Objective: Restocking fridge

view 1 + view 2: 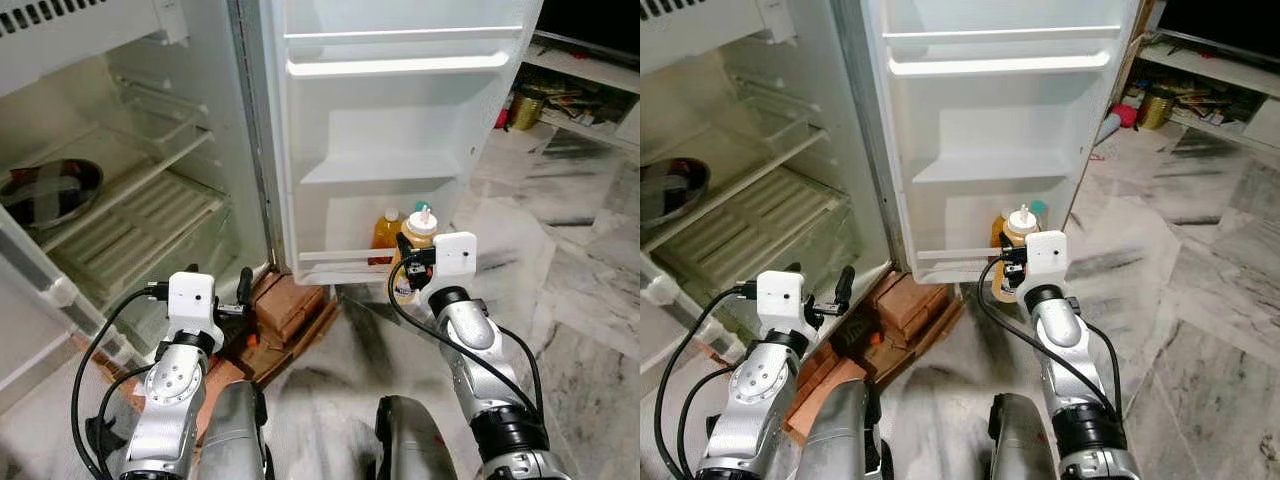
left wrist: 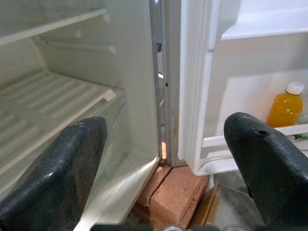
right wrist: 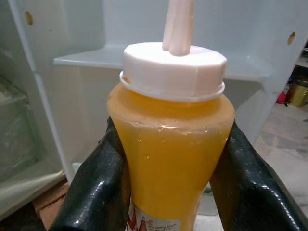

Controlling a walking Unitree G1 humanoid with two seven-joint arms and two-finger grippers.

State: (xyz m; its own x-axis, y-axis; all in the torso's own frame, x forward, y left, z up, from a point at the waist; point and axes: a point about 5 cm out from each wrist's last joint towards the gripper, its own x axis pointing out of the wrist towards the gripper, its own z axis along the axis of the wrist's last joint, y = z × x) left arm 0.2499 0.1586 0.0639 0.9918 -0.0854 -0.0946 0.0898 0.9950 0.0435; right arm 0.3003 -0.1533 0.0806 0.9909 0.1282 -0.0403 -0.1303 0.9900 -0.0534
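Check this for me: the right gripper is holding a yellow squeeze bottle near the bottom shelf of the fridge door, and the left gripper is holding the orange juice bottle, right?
Half right. The left gripper holds nothing: the left wrist view shows its fingers apart around empty space, low by the fridge opening. The orange juice bottle stands on the door's bottom shelf. The right gripper does hold the yellow squeeze bottle there.

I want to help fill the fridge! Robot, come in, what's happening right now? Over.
Right gripper shut on yellow sauce bottle, at the bottom door shelf. Left gripper open, low by the bricks. Orange juice bottle already on that shelf.
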